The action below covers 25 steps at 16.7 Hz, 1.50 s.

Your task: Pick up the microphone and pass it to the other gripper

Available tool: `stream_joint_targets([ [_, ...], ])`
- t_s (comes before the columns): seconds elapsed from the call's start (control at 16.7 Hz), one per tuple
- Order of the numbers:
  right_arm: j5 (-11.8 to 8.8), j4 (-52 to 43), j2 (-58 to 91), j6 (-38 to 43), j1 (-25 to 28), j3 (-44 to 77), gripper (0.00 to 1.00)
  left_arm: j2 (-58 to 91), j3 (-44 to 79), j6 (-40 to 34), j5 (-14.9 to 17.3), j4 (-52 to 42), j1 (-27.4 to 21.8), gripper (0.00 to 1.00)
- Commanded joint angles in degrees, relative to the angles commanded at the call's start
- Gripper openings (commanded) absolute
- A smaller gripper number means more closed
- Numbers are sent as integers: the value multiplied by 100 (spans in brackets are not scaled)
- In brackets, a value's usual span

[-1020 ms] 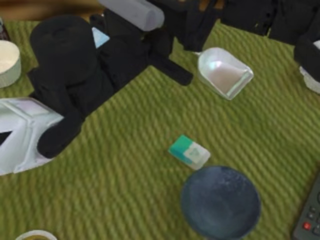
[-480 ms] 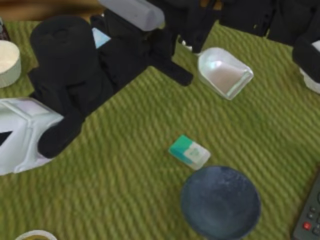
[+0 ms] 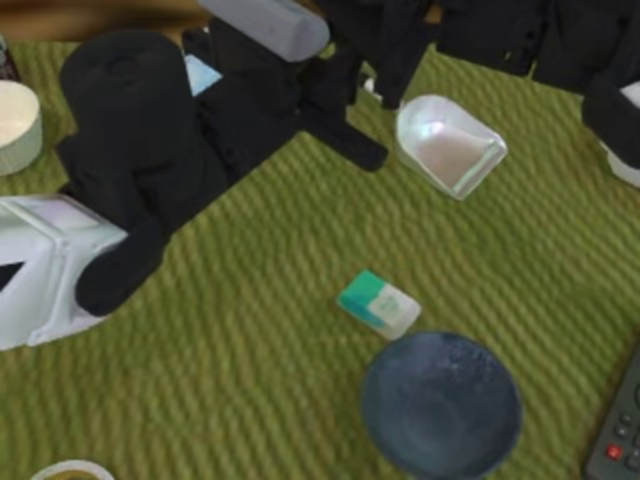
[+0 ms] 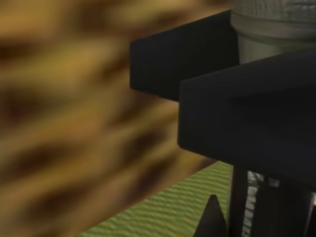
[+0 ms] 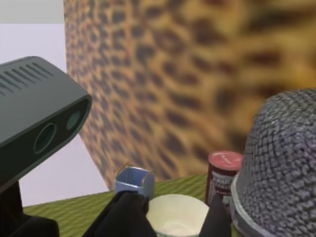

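Near the table's far edge the left gripper [image 3: 345, 115] and right gripper [image 3: 385, 60] crowd the microphone [image 5: 281, 168]; I can't tell either's grip. Releasing early would drop it.

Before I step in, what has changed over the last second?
The right gripper edged slightly leftward in the top view, closing on the left gripper. No grasp or release is visible. The scoop, teal box and bowl stayed put.
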Motion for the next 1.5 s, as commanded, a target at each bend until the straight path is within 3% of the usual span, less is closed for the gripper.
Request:
stream_joint_targets([
  [0.42, 0, 0, 0, 0, 0, 0, 0, 0, 0, 0, 0, 0, 0, 0],
  [1.2, 0, 0, 0, 0, 0, 0, 0, 0, 0, 0, 0, 0, 0, 98],
  [1.5, 0, 0, 0, 0, 0, 0, 0, 0, 0, 0, 0, 0, 0, 100],
])
